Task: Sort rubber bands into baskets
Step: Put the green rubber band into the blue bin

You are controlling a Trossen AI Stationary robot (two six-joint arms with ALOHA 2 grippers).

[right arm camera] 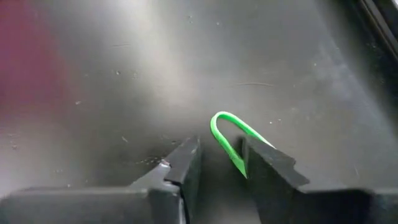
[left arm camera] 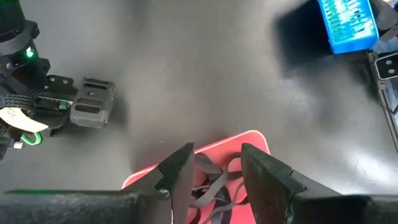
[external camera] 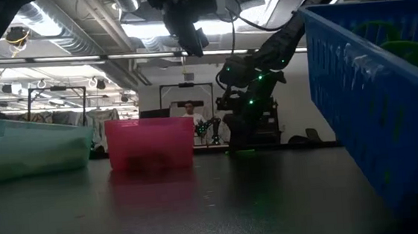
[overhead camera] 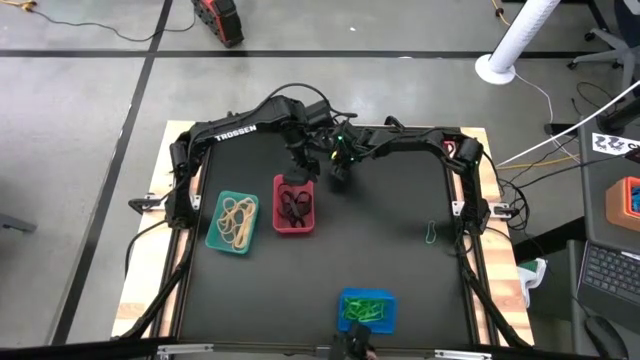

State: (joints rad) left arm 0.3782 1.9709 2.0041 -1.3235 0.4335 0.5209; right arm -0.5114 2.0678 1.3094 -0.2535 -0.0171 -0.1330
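Observation:
Three baskets stand on the black table: a teal one (overhead camera: 233, 222) holding tan rubber bands, a red one (overhead camera: 295, 205) holding black bands (left arm camera: 208, 186), and a blue one (overhead camera: 368, 310) holding green bands. My left gripper (left arm camera: 216, 155) hangs open above the red basket's far end. My right gripper (right arm camera: 219, 149) is low over the table just right of the red basket. It is open, its fingers on either side of a green rubber band (right arm camera: 225, 127) that lies on the tabletop. My right gripper slants down from the far side over the green band. The band's near end (right arm camera: 239, 163) runs close along the inner face of one finger (right arm camera: 264, 158). Whether that finger touches it, I cannot tell. The band's looped end lies on the table ahead of the fingertips.
Another green band (overhead camera: 430, 233) lies alone on the table toward the right edge. The two grippers stand close together at the far middle (overhead camera: 320, 165). Bare black tabletop stretches between the red basket and the blue one.

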